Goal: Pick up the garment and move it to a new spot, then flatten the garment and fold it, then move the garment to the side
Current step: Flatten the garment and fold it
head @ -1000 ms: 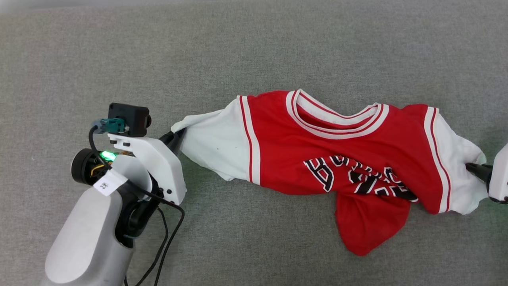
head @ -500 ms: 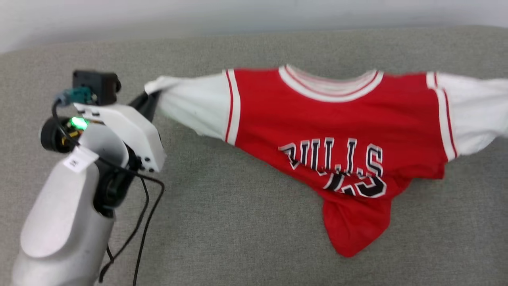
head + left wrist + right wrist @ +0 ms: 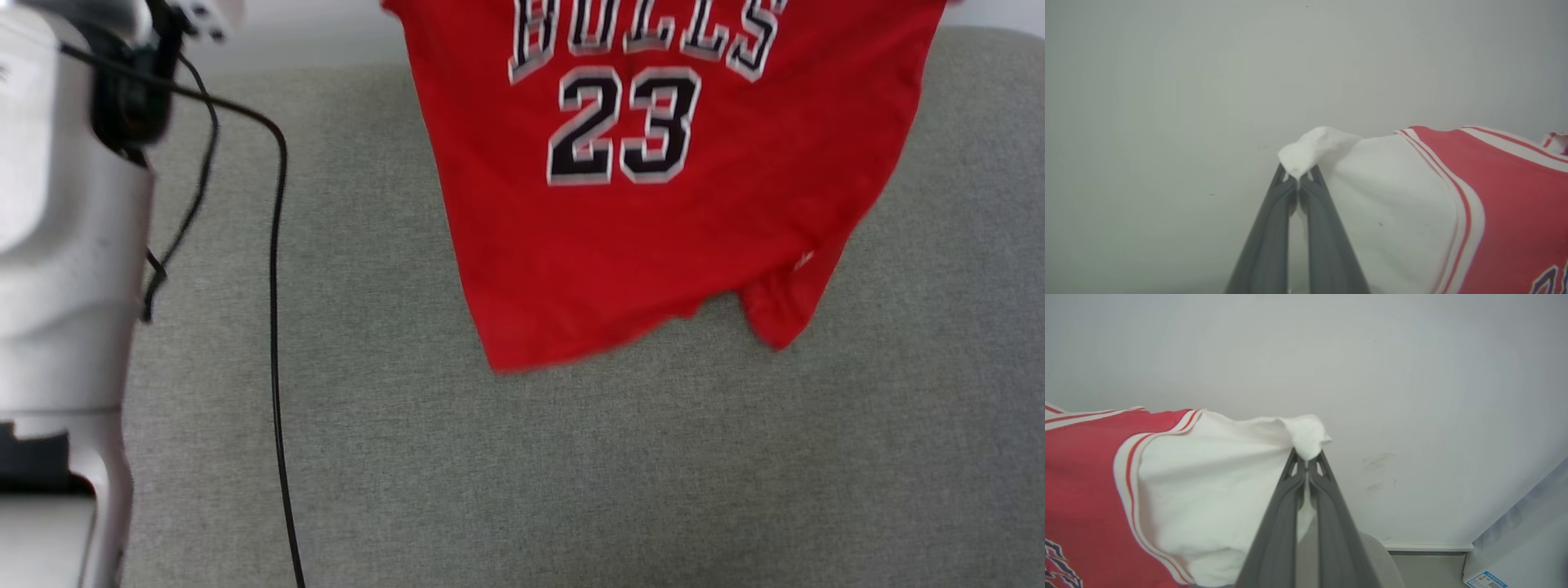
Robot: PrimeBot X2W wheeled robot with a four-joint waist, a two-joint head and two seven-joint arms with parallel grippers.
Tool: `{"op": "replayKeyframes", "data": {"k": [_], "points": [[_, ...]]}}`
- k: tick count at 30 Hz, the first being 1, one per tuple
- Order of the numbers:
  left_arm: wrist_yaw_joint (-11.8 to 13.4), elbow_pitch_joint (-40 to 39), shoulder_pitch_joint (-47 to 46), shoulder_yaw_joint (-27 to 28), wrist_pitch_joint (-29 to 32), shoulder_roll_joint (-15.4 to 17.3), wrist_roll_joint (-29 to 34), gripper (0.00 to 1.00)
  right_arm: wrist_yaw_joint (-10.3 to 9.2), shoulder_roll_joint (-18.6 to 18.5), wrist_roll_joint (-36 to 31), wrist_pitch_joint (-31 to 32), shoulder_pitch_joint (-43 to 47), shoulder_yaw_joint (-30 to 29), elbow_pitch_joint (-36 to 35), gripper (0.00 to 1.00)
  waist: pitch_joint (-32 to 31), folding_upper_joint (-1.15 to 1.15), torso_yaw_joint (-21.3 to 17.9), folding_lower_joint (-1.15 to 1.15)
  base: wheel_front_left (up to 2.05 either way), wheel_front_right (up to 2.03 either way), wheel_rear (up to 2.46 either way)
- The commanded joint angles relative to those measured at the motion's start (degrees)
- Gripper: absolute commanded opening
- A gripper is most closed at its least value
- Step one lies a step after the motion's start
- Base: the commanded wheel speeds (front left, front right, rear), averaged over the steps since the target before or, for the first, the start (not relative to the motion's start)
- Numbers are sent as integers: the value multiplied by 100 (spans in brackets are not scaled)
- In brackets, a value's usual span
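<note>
The red shirt hangs up in the air, held by both sleeves.

Nearest is the grey cushion, with a thin black cable running down on the left, beside the pale left arm. Above the cushion hangs the garment, spread wide with its front facing us (it shows a big 23). The left gripper pinches the tip of the white left sleeve. The right gripper pinches the tip of the white right sleeve. Far behind is a plain pale wall.
</note>
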Motion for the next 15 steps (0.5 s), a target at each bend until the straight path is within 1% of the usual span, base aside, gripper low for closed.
{"op": "replayKeyframes", "data": {"k": [1,5,8,11,15], "points": [[-15,226,-309,50,-229,45,61,0,-8,74,-118,-181,-327,-19,133,0,98,0,-64,0,0,0,0],[-40,713,-963,148,-699,130,118,0,-8,256,-284,-581,-1057,42,446,0,239,0,-131,0,0,0,0],[-59,972,-1442,188,-923,202,156,0,-8,353,-299,-832,-1604,119,700,0,386,0,-155,0,0,0,0],[0,1152,-1773,203,-1069,260,210,0,-8,412,-240,-1016,-2033,215,946,0,558,0,-158,0,0,0,0],[8,1247,-2052,190,-1109,301,234,0,-8,474,-147,-1131,-2334,386,1152,0,753,0,-158,0,0,0,0]]}}
